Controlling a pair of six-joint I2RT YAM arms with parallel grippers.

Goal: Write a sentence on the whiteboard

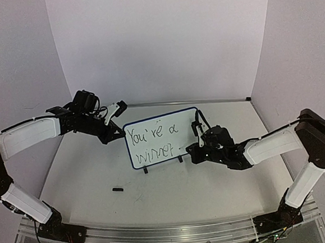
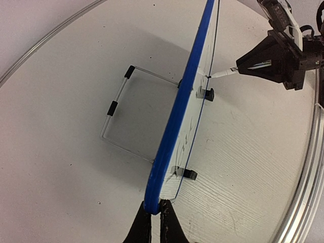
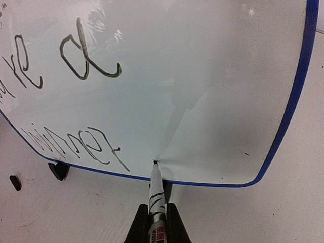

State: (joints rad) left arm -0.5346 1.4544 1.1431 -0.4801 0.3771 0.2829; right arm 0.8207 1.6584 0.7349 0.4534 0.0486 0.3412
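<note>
The whiteboard (image 1: 161, 119) stands upright mid-table on two black feet, blue-framed. The sentence (image 1: 152, 142) reads "You're a winner" in two slanted rows; it also shows in the right wrist view (image 3: 76, 142). My left gripper (image 1: 116, 132) is shut on the board's left edge; in the left wrist view (image 2: 153, 210) its fingers pinch the blue frame (image 2: 172, 126). My right gripper (image 1: 194, 149) is shut on a black-and-white marker pen (image 3: 155, 195). The pen's tip touches the board just right of the last word, near the lower edge. The pen also shows in the left wrist view (image 2: 223, 74).
A small black marker cap (image 1: 117, 188) lies on the table in front of the board; it shows in the right wrist view (image 3: 15, 182). A wire stand (image 2: 119, 119) props the board from behind. White walls enclose the table at back and sides.
</note>
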